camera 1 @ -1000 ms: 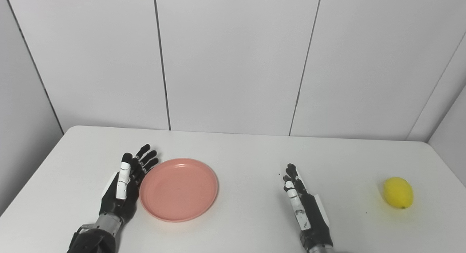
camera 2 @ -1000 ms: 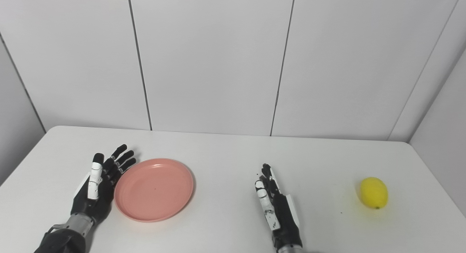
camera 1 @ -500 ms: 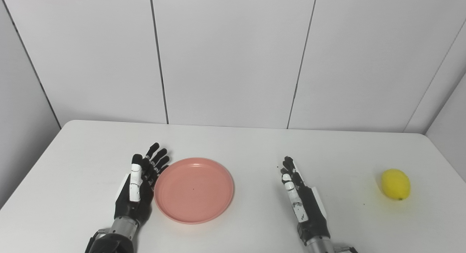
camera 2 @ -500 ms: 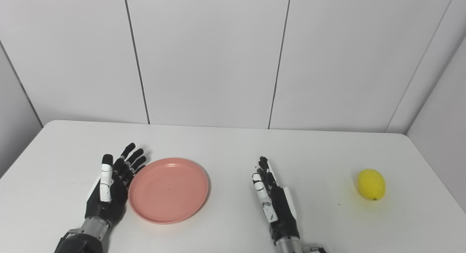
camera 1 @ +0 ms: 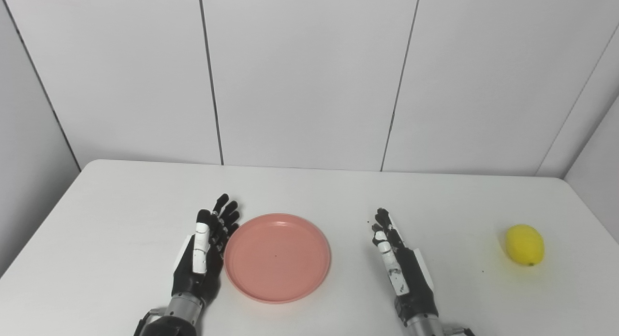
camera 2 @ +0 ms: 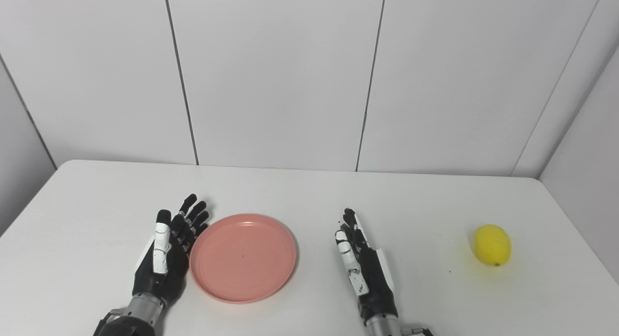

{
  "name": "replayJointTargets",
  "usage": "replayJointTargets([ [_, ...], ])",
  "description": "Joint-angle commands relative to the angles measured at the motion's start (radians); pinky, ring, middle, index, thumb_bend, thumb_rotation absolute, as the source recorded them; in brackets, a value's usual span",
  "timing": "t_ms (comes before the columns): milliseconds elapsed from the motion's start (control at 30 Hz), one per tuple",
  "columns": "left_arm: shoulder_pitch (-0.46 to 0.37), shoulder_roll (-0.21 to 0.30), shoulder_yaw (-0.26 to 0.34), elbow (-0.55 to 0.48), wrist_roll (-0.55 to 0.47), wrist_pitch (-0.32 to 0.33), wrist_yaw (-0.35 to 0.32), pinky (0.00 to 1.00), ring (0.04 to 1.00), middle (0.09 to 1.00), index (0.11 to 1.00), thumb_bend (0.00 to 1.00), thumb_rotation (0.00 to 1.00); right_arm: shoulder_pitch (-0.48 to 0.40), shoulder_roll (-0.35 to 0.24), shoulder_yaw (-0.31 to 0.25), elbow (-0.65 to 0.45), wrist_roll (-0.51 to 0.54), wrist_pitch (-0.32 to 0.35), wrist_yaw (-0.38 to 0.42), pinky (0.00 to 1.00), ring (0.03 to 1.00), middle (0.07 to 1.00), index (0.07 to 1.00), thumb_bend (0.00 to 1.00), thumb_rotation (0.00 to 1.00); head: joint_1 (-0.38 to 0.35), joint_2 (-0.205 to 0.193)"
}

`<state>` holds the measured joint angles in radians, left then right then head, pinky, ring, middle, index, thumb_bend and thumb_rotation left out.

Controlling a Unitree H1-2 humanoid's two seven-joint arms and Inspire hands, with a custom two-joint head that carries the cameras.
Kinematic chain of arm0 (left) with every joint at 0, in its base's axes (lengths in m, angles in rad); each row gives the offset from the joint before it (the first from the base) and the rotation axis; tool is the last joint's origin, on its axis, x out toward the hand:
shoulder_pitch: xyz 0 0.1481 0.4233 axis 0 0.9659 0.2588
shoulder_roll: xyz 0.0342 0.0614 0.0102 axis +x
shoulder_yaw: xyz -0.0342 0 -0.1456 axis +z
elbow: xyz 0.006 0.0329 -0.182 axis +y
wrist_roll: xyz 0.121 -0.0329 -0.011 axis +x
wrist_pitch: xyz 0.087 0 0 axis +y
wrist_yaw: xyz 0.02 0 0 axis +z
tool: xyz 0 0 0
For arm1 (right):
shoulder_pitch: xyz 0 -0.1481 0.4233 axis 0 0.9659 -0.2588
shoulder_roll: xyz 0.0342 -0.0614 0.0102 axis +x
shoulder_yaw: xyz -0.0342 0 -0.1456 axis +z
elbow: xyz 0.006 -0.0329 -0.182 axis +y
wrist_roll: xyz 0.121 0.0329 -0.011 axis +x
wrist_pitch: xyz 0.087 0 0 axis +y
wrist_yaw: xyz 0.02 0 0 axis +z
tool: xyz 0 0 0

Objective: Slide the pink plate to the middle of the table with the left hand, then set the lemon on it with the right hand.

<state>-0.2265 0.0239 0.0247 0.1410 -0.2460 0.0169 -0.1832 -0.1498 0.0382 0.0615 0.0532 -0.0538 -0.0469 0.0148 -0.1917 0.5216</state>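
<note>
Pink plate point(camera 1: 277, 257) lies flat on the white table point(camera 1: 309, 191), between the two hands and a little to the left of the table's middle line. Left hand point(camera 1: 205, 251) stands on edge just beside the plate's left rim, palm facing the plate, fingers spread and straight, holding nothing; whether palm and rim actually touch cannot be told from either eye view. Plate lies directly to the right of that hand, so a push rightward runs straight through it toward the table's middle.

Right hand point(camera 1: 400, 263) also on edge, on the other side of the plate and apart from its right rim, fingers extended and together-ish, empty. It looks parked (no contact with anything).

Lemon point(camera 1: 524, 244) sits well to the right of the plate, near the table's right end, beyond the right hand. Long axis runs roughly away from the robot with a slight tilt; small nub at the near end.

Judgement: slide appears under way, short distance left. Right hand is the nearer one to the lemon by far; the reach goes rightward, away from the plate, then back over its rim.
</note>
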Motion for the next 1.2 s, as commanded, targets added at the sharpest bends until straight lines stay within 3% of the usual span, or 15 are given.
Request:
replayJointTargets([
  [0,0.037,-0.020,-0.017,0.013,0.014,-0.018,-0.004,1.00,0.980,0.973,0.974,0.79,1.00,-0.006,-0.004,-0.004,-0.012,0.010,-0.063,0.000,0.95,0.962,0.976,0.974,0.60,0.93,0.001,0.000],
  [600,0.060,-0.051,-0.085,-0.003,0.036,-0.026,-0.028,1.00,1.000,1.000,1.000,0.83,1.00,-0.004,-0.012,-0.004,-0.013,0.014,-0.067,-0.003,0.96,0.960,0.974,0.972,0.59,0.93,0.006,-0.004],
  [1167,0.072,-0.100,-0.110,0.017,0.075,-0.086,-0.016,1.00,1.000,1.000,1.000,0.83,1.00,0.001,-0.016,-0.005,-0.017,0.012,-0.061,-0.004,0.95,0.953,0.968,0.967,0.60,0.93,0.000,-0.014],
])
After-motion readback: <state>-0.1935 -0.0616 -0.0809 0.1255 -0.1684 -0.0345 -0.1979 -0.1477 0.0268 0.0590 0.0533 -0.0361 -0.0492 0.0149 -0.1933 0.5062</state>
